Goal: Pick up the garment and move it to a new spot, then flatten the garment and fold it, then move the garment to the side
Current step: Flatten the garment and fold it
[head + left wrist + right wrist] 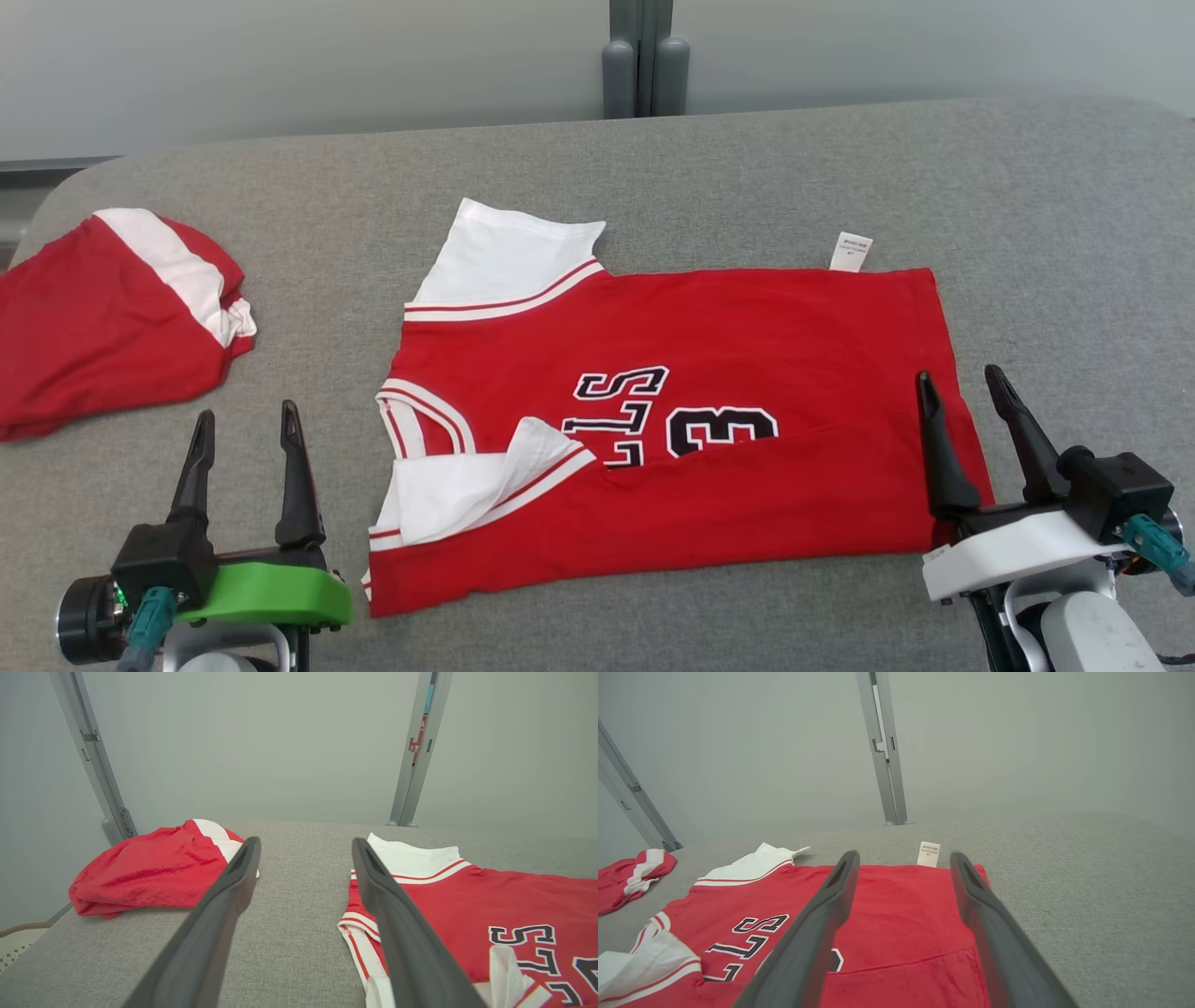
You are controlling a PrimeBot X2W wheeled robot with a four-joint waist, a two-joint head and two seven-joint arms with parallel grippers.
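Both jaws stand open and empty; red jersey point(794, 327) shows "LLS" and "3".

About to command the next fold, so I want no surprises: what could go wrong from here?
The near white sleeve lies loose and rumpled on the jersey; it may slip out in the next fold. The bunched red garment sits on the left of the table, so a sideways move there could snag it.
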